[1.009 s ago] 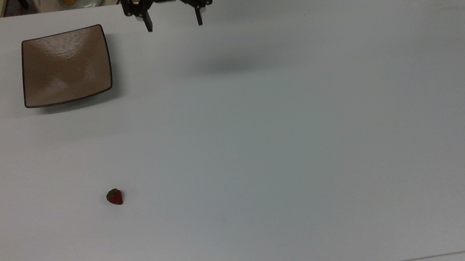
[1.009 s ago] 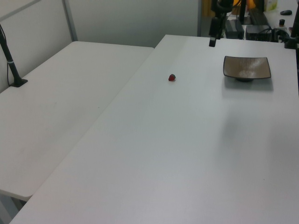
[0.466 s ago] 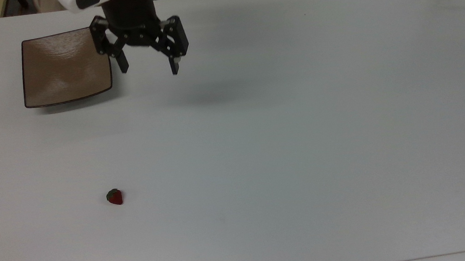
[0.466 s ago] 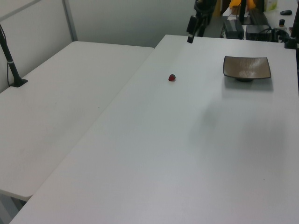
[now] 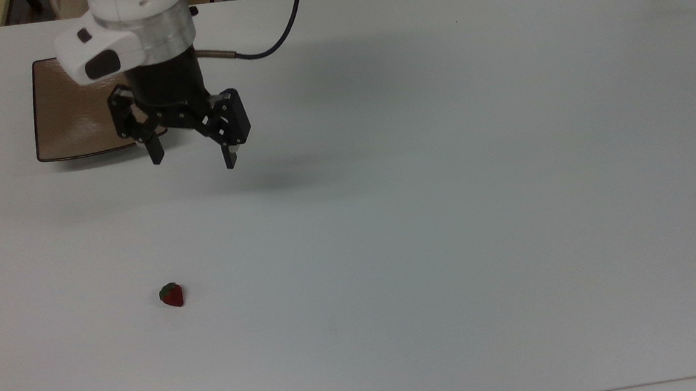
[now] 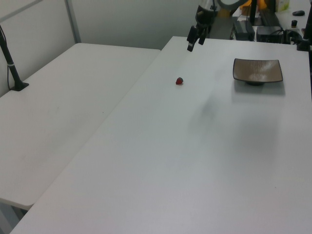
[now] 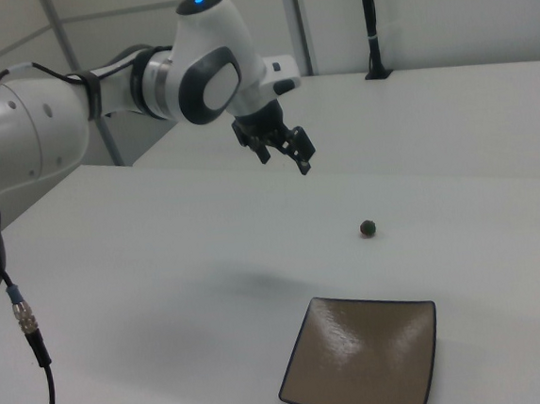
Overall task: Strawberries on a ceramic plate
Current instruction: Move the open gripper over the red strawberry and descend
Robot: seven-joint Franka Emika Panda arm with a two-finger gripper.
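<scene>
A Panda arm is hanging its gripper point(image 5: 192, 157) above a white bench point(image 5: 450, 212), jaws spread wide and gripping nothing, with clear air showing beneath the fingertips in the right view. In the top view the arm's wrist is covering one corner of the square tan plate point(image 5: 64, 119), which is sitting near the bench's far left corner in the top view. The strawberry point(image 5: 171, 295), dark red with a green cap, is lying alone on the bare surface well apart from the plate, toward the near edge and left of centre in the top view. In the right view it point(image 7: 368, 227) is sitting between the gripper point(image 7: 285, 153) and the plate point(image 7: 359, 360), touching neither.

The pickup is judged not yet begun; the fruit is still to be reached and the plate is empty. The risks from here lie mostly in the fruit's size and shape. It is far smaller than the open jaws, so a descent slightly off line could nudge it and send it rolling rather than trap it. A hard close may bruise or squeeze it out sideways, since it tapers. Coming down too low would drive the fingertips into the bench. On the carry back, a low path could clip the plate's upturned rim.
</scene>
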